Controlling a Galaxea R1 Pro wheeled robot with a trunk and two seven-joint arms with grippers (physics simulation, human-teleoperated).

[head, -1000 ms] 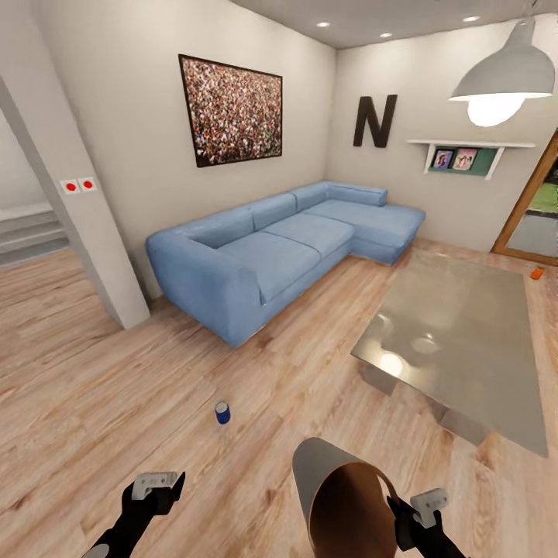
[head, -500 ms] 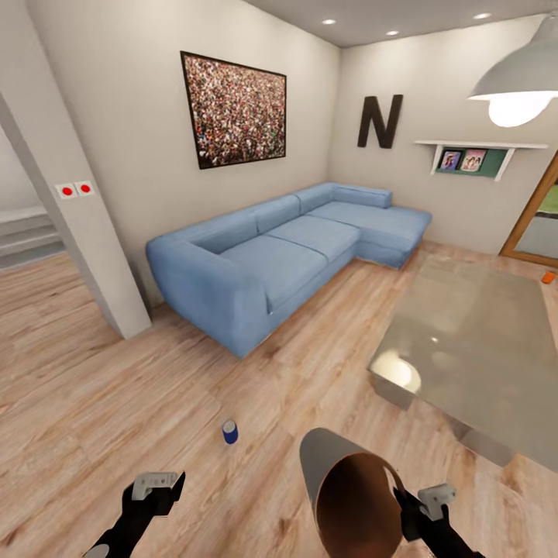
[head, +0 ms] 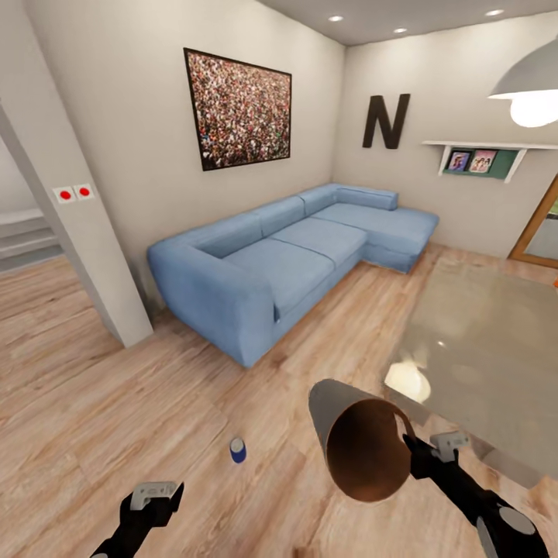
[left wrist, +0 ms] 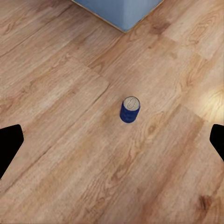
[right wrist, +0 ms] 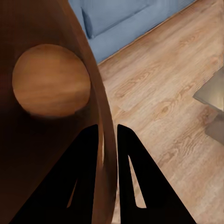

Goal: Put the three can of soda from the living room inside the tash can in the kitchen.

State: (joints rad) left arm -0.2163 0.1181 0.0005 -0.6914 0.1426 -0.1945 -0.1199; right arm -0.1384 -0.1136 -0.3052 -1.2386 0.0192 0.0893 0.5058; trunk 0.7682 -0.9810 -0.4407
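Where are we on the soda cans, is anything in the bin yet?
Nothing binned yet: the tash can shows a bare brown inside. In hand: the right tool grips its rim, holding it tilted above the floor. Left: the blue can of soda stands upright on the planks ahead of the open left tool.

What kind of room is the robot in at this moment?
A living room, most likely. A long light-blue corner sofa stands against the wall, a low glass-topped table sits in front of it, and a large framed picture hangs above on the wall. The floor is light wood planks.
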